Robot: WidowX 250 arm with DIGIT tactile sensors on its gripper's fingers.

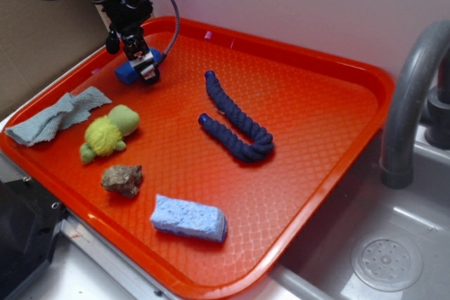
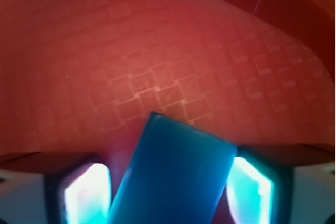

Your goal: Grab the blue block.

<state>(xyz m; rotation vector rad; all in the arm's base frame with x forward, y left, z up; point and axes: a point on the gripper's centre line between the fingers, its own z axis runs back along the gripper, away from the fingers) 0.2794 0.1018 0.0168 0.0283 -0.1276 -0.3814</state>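
Observation:
The blue block (image 1: 127, 72) lies on the orange tray (image 1: 316, 103) near its far left corner. My gripper (image 1: 145, 68) is down over it, covering its right part. In the wrist view the blue block (image 2: 173, 171) sits slanted between my fingers, and the gripper (image 2: 168, 192) is open around it. The right finger pad (image 2: 252, 190) is at the block's upper right corner. A strip of tray shows between the left finger pad (image 2: 86, 192) and the block's upper left edge.
On the tray are a dark navy rope (image 1: 235, 121), a pale-blue sponge (image 1: 188, 218), a brown rock (image 1: 122, 179), a yellow-green plush toy (image 1: 107, 133) and a grey cloth (image 1: 56, 116). A grey faucet (image 1: 408, 103) and a sink (image 1: 387, 261) stand to the right.

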